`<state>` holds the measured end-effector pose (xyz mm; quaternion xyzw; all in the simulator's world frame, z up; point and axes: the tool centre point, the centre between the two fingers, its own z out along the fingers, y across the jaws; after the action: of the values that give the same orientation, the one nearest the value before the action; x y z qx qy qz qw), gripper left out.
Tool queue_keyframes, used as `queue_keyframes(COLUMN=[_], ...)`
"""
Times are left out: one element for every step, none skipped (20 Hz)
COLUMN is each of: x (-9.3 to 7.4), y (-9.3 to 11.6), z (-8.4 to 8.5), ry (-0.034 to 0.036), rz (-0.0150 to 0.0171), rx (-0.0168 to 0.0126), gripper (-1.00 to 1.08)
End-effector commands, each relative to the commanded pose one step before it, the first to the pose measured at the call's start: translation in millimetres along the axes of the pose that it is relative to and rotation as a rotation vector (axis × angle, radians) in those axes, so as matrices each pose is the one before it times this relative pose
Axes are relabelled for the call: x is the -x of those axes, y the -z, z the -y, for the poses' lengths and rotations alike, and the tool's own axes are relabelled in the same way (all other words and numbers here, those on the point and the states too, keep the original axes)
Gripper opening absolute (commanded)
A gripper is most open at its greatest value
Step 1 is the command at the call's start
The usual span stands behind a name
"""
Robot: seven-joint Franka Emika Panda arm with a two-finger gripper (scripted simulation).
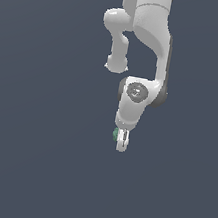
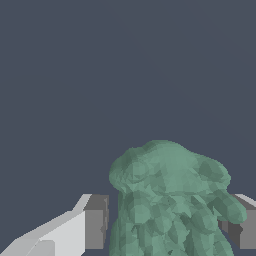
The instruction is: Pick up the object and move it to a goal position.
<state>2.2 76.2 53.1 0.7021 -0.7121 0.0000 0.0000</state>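
The white robot arm (image 1: 142, 46) is pointing its pincer (image 1: 121, 142) downward. The pincer has a bumpy green lump (image 2: 170, 205) between its grey-padded fingers (image 2: 95, 222). No writing is showing anywhere.

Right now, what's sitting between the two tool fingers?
The green lump sits between the tool fingers, filling most of the gap; whether the pads touch it is unclear. That shows in the wrist view; the exterior view shows only a green edge beside the tool.

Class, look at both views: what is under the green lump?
Only plain dark grey background shows beyond the green lump, which sits between the gripper fingers. No surface or shadow is visible; the lump itself covers whatever lies directly beneath it.
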Motion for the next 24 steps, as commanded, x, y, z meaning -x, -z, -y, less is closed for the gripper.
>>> queue_keyframes(x=[-5.31, -2.64, -2.92, -3.24, -3.50, -3.79, -4.14, -4.38, -4.74, -5.02, -5.29, -5.63, -5.65, -5.72, -5.70, -5.80, -5.78, -5.82, -5.86, -5.92, -5.86, -5.68, -5.46, -4.99], y=[6.64, 3.31, 3.68, 3.94, 4.41, 4.78, 5.06, 5.53, 5.82, 6.23, 6.70, 6.95, 7.16, 7.11, 7.23, 7.12, 7.30, 7.34, 7.39, 7.44, 7.35, 7.10, 6.80, 6.33], z=[-3.74, -2.15, -2.38, -2.59, -2.84, -3.07, -3.29, -3.54, -3.76, -4.00, -4.24, -4.43, -4.49, -4.47, -4.49, -4.44, -4.47, -4.46, -4.45, -4.44, -4.34, -4.15, -3.92, -3.62], ry=[-0.00054, 0.00000, 0.00000, 0.00002, 0.00000, 0.00000, 0.00000, 0.00000, 0.00001, 0.00001, 0.00000, 0.00002, 0.00000, 0.00002, 0.00000, 0.00005, 0.00000, 0.00000, 0.00000, 0.00000, 0.00000, 0.00000, 0.00000, 0.00020], rz=[0.00052, 0.00000, 0.00000, 0.00065, 0.00000, 0.00000, 0.00065, 0.00000, 0.00065, 0.00046, 0.00000, 0.00065, 0.00000, 0.00045, 0.00000, 0.00063, 0.00000, 0.00000, 0.00000, 0.00000, 0.00000, 0.00000, 0.00000, -0.00058], rx=[-0.00076, 0.00000, 0.00000, 0.00024, 0.00000, 0.00000, 0.00023, 0.00000, 0.00023, 0.00016, 0.00000, 0.00023, 0.00000, 0.00018, 0.00000, 0.00027, 0.00000, 0.00000, 0.00000, 0.00000, 0.00000, 0.00000, 0.00000, 0.00032], gripper=[-1.00, -1.00, -1.00, -1.00, -1.00, -1.00, -1.00, -1.00, -1.00, -1.00, -1.00, -1.00, -1.00, -1.00, -1.00, -1.00, -1.00, -1.00, -1.00, -1.00, -1.00, -1.00, -1.00, -1.00])
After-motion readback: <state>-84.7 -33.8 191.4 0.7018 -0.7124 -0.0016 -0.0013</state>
